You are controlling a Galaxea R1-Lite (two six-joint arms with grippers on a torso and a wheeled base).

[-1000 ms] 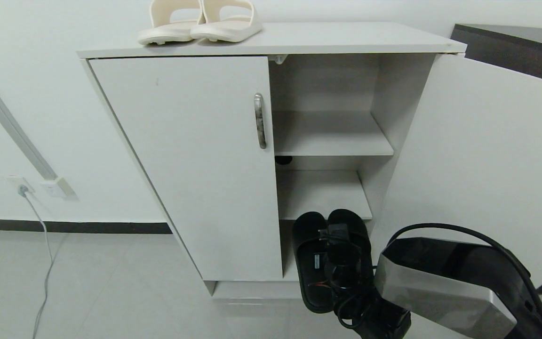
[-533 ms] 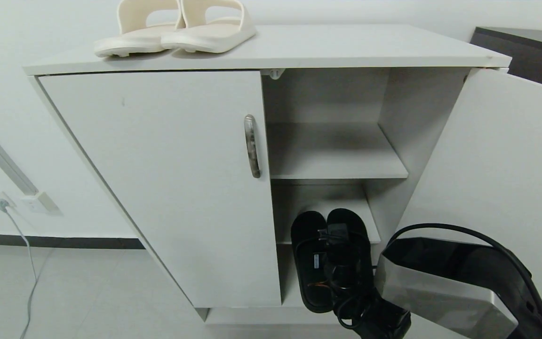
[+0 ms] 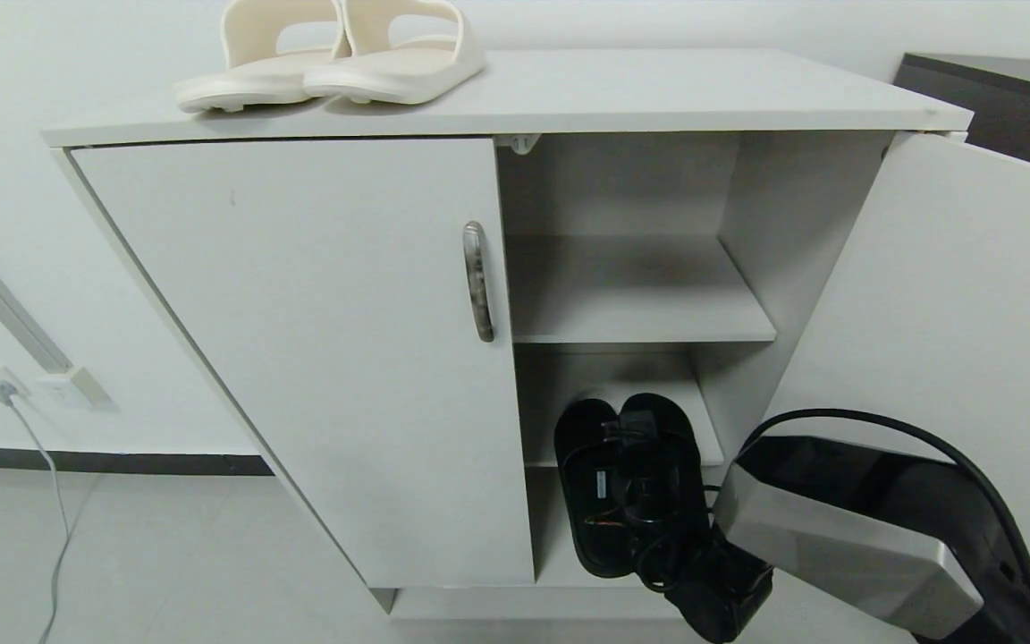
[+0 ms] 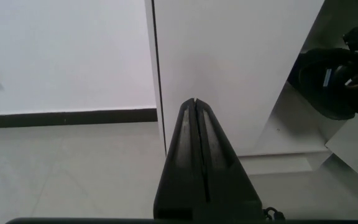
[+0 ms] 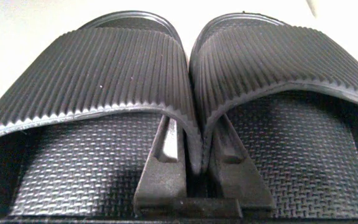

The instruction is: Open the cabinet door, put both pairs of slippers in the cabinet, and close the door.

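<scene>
Right gripper (image 5: 194, 163) was clenched on inner straps of black slippers (image 3: 588, 501). Pair was held at open right half of cabinet (image 3: 703, 89), just before lower shelf edge. Right door (image 3: 926, 313) stood open, left door (image 3: 300, 358) shut. Cream slippers (image 3: 336, 63) sat at cabinet top's left front edge. Left gripper (image 4: 195, 106) was closed, empty, low near left door.

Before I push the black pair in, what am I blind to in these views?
- Head view: cabinet bottom compartment, mostly behind the black slippers and right arm.
- Head view: cabinet's left half, behind the shut left door.
- Head view: beige slippers' far ends, cut by the top edge.
- Right wrist view: right claw's tips, covered by the slipper straps.
</scene>
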